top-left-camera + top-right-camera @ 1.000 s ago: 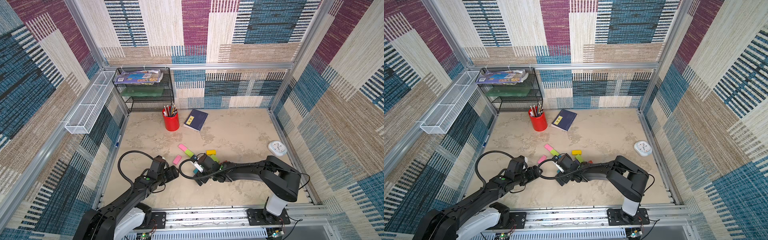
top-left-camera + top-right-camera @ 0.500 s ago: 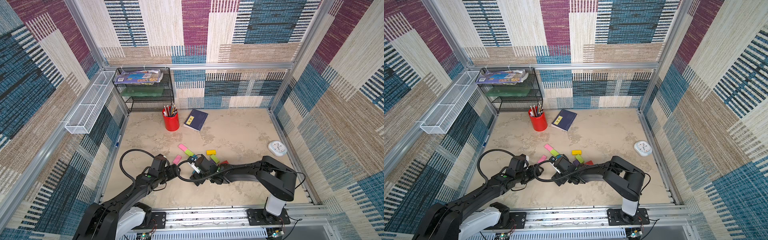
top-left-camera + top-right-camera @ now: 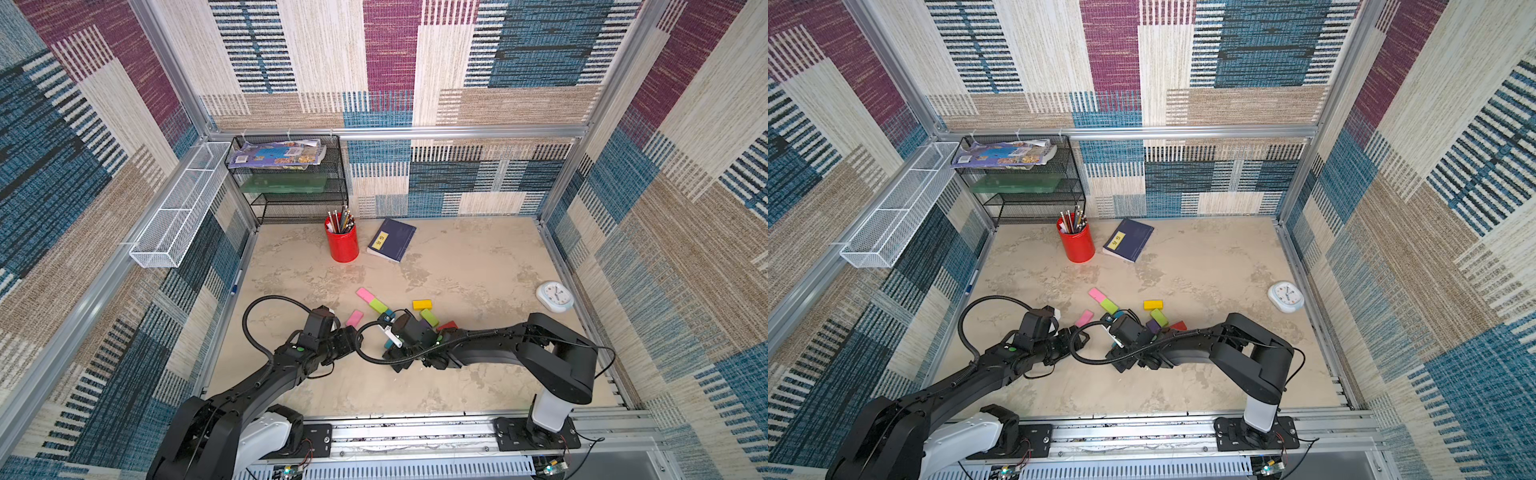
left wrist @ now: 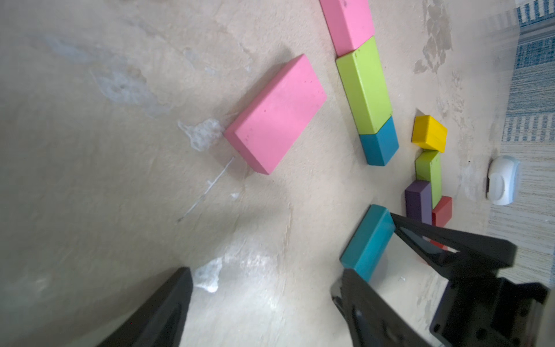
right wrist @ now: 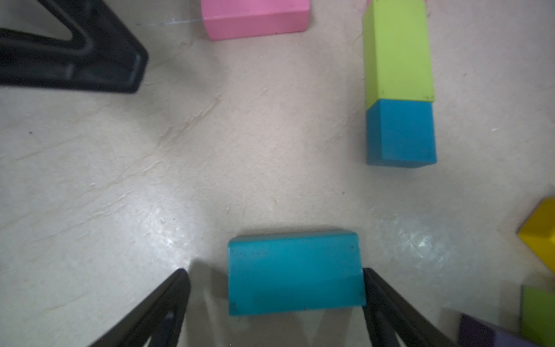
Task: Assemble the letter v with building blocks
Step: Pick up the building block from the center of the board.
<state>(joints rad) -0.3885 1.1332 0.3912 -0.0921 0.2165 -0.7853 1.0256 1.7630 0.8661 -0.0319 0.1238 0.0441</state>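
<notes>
The building blocks lie on the bench, at the middle of its width and nearer the front edge than the back.

Row: a pink block [image 3: 365, 295], a lime green block [image 3: 379, 305] and a small teal block [image 3: 388, 312] lie end to end, touching, on a slant. A loose pink block [image 3: 354, 318] lies apart from the row, on the left-edge side.

Second group, toward the right edge: a yellow block [image 3: 422, 304], then a second lime green block [image 3: 429, 318] just beside it. A purple block [image 3: 1153, 325] lies against that lime block's side, and a red block [image 3: 1178, 325] sits at its far end.

Right claw [image 5: 274, 270]: wide, set astride a long teal block [image 4: 368, 241] that lies on the bench. The block sits between the row's teal end and the front edge. One finger [image 5: 387, 300] touches the block's end. The other finger stands off with bare bench showing between, so the block is not clamped.

Left claw [image 4: 264, 272]: wide, nothing between its fingers. It is low over the bench, just beside the right claw, with the loose pink block ahead of it.

Other items: a red pencil cup [image 3: 341, 245] and a navy book [image 3: 391, 240] stand near the back edge. A black wire rack [image 3: 286, 178] fills the back left corner. A white clock [image 3: 555, 296] lies by the right edge.
</notes>
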